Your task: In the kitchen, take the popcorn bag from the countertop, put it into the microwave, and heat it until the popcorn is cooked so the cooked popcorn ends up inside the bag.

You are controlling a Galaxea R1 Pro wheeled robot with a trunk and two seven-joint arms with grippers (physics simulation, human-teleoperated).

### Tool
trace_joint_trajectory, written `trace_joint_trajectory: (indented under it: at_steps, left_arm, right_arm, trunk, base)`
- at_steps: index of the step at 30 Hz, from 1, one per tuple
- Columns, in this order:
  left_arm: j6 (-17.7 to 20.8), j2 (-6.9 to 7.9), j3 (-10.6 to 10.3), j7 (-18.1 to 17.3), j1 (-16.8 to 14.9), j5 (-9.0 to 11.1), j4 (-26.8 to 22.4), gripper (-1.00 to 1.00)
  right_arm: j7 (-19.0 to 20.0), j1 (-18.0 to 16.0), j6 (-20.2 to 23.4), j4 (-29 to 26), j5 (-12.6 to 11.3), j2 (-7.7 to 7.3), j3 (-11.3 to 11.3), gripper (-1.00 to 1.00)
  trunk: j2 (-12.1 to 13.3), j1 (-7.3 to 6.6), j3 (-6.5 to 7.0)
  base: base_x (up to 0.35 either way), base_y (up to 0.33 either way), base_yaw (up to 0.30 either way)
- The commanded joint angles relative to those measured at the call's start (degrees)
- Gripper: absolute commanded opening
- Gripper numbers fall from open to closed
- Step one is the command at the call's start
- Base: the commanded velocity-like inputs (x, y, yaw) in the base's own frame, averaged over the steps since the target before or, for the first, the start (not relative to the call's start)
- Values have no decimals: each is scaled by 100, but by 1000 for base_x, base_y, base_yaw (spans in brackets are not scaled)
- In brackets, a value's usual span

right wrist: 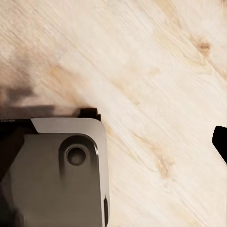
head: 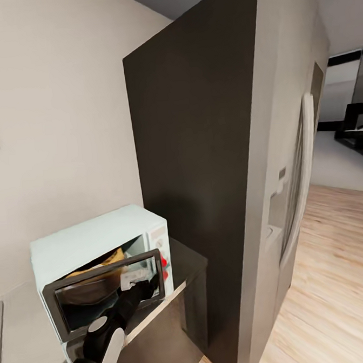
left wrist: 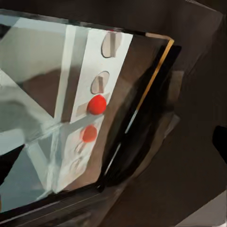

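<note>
A: Left first. Where are you standing on the task?

B: You're reaching the left gripper (head: 148,285) at the microwave (head: 88,247) on the table (head: 21,333). The popcorn bag (head: 108,261) is already sitting inside, tan top showing over the door (head: 103,300), which is hanging partly open.

A: Fingers?

B: Can't tell whether they're spread or clenched, too dark against the door edge. Nothing seems held.

A: What's remaining?

B: Judging from this, shutting the door and turning a knob (left wrist: 100,82). The round red buttons are showing beside the grey knobs.

A: Room?

B: Tight. The tall dark fridge (head: 202,174) is crowding the microwave's right side. Farther right, the wood floor (right wrist: 156,71) is lying open under the right arm.
</note>
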Motion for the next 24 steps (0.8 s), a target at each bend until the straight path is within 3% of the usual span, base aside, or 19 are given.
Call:
trace_joint_trajectory:
  at_steps: [1,9,12,15,20,24]
  left_arm:
    - [23,1,-7,56,-3,46,-5,100]
    - [19,1,-2,86,-3,40,2,100]
    - [15,1,-6,449,-3,52,1,100]
    - [14,-2,-19,575,-3,62,2,100]
    - [5,-8,-35,597,-3,64,-1,100]
    - [5,-8,-42,592,-3,64,-4,100]
  right_arm:
    - [22,-4,5,8,-35,-5,21,100]
    - [22,-4,4,8,-37,-8,21,100]
    - [22,-4,0,8,-35,-8,21,100]
    - [22,-4,-1,8,-34,-8,21,100]
    - [22,-4,2,8,-34,-8,21,100]
    - [22,-4,8,8,-33,-8,21,100]
  trunk:
    - [-3,4,-1]
    - [-3,4,-1]
    - [-3,4,-1]
    - [-3,4,-1]
    - [-3,4,-1]
    - [-3,4,-1]
  base:
    - [138,0,226]
    - [31,0,263]
    - [147,0,269]
    - [179,0,269]
    - [168,0,234]
    - [98,0,36]
